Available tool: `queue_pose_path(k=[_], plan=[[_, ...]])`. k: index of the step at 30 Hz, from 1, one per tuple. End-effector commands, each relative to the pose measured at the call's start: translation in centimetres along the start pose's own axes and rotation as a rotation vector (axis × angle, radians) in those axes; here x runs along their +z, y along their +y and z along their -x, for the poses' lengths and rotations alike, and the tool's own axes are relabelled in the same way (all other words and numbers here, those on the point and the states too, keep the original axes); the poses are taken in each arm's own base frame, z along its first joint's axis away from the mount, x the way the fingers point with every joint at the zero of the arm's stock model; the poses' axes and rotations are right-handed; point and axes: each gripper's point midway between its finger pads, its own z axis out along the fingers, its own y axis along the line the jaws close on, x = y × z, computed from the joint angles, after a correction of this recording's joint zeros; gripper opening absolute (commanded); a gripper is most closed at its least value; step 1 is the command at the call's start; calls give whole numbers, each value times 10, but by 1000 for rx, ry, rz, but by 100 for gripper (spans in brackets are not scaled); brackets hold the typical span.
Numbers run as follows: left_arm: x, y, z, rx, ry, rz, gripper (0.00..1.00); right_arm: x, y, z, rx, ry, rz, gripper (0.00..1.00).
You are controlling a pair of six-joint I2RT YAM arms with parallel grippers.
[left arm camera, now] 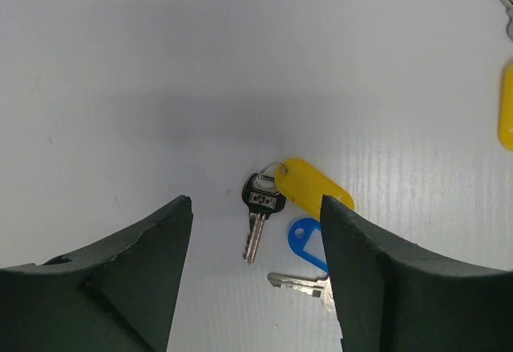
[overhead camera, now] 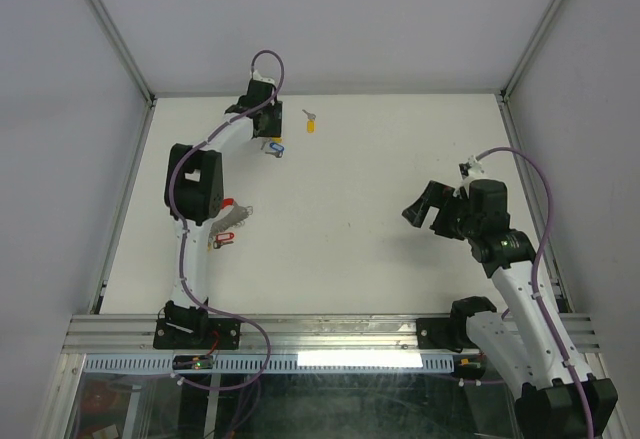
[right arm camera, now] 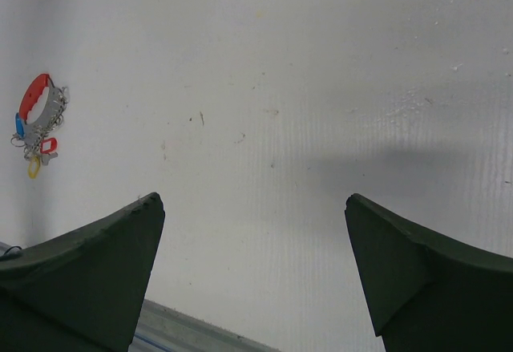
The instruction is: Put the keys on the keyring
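Observation:
In the left wrist view a black-headed silver key [left arm camera: 258,208] joined to a yellow tag [left arm camera: 313,185] lies on the table. Just below it lie a blue tag [left arm camera: 304,240] and its silver key [left arm camera: 298,282]. My left gripper [left arm camera: 256,201] is open and hangs over them, its fingers either side of the black-headed key, the right finger covering part of the blue-tagged key. A third key with a yellow tag [overhead camera: 311,122] lies farther back. The keyring [overhead camera: 238,211], silver rings on a curved red strip, lies beside the left arm's elbow. My right gripper [right arm camera: 252,200] is open and holds nothing.
White walls and metal frame posts [overhead camera: 115,34] close in the table on three sides. An aluminium rail [overhead camera: 330,331] runs along the near edge. A red tag [overhead camera: 222,241] shows beside the left arm's lower link. The right arm [overhead camera: 480,214] hovers at the right side.

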Motion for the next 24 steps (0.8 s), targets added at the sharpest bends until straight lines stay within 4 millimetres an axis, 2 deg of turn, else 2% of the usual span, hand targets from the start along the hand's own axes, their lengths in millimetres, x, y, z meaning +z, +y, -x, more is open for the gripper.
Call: queue_pose_path(k=[1, 10, 16, 24], plan=[[-7, -9, 40, 9, -101, -45, 62, 0, 8, 12, -24, -42, 41, 98], [4, -20, 37, 17, -95, -64, 54, 2, 8, 11, -23, -36, 41, 98], [10, -24, 33, 22, -89, -63, 53, 2, 8, 10, -23, -33, 42, 98], [13, -26, 18, 28, -58, -55, 47, 2, 7, 11, -21, -33, 40, 98]])
